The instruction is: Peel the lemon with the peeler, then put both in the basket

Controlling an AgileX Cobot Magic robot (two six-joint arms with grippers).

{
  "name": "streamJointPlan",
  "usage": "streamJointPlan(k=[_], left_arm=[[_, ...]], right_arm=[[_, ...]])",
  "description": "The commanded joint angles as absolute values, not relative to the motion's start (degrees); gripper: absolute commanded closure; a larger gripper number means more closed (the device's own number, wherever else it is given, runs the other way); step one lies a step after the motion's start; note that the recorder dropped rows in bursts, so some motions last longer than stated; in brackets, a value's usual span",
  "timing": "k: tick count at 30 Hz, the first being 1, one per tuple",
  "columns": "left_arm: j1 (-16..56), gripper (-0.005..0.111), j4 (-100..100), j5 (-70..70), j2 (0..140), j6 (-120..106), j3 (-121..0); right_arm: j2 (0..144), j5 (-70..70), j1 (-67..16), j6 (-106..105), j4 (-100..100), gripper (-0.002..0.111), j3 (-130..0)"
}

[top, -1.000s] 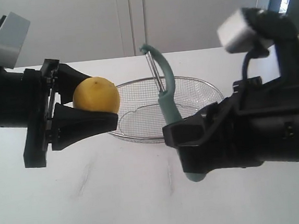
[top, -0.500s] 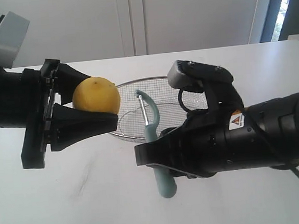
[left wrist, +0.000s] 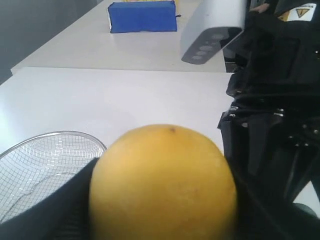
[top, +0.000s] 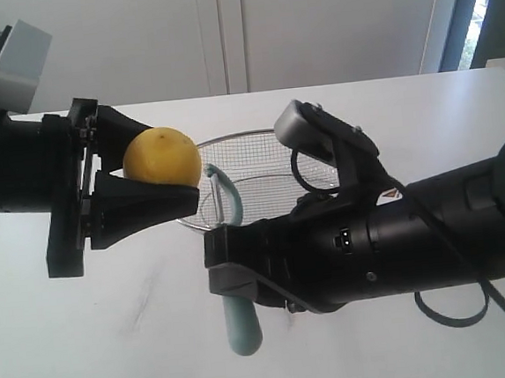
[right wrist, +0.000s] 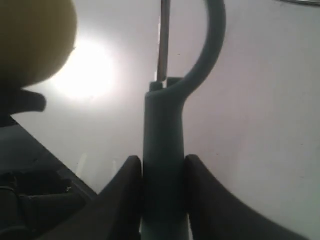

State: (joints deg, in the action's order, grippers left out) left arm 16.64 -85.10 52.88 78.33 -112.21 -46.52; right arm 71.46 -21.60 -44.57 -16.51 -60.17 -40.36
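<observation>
Yellow and round, the lemon (top: 162, 157) sits pinched in the left gripper (top: 172, 163), whose two black fingers (top: 139, 208) are spread wide around it, one over the fruit and one under, both pressed against the rind. It is held up in the air above the white table (top: 115, 334), and in the exterior view it overlaps the left edge of the wire mesh basket (top: 239, 136), which stands on the table behind. The lower middle of the left wrist view is filled by the lemon, with the basket's mesh off to one side and a blue box (left wrist: 142, 16) far back on the table. The right gripper (right wrist: 163, 172) is closed most of the way onto the teal-green peeler (right wrist: 162, 120): its two dark fingers (right wrist: 125, 190) clamp the thick handle from either side, the curved head and thin metal blade (right wrist: 163, 40) standing clear beyond the fingertips. In the exterior view the peeler stands nearly upright, head up, its handle end poking out below the gripper. The head is just beside the lemon's right flank, slightly lower; the right wrist view shows bare table between blade and fruit.
</observation>
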Motion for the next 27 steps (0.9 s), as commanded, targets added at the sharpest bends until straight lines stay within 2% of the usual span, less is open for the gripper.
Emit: streamJointPlan(k=[1,11,27], left_arm=[[16.81,0.107,-86.45,54.0,78.12,-121.41,-46.75],[16.81,0.107,-85.9,53.37,78.12,-121.41,-46.75],[16.81,0.107,-85.9,53.01,78.12,-121.41,-46.75]], right_arm=[[71.41,-22.26,-44.6,-22.94,-66.6,0.108,-40.67],[70.63,-22.66,-44.6,-24.17,-67.73,0.108,-40.7],[60.93,-21.33,-44.6,-25.54,-67.06,0.108,-40.7]])
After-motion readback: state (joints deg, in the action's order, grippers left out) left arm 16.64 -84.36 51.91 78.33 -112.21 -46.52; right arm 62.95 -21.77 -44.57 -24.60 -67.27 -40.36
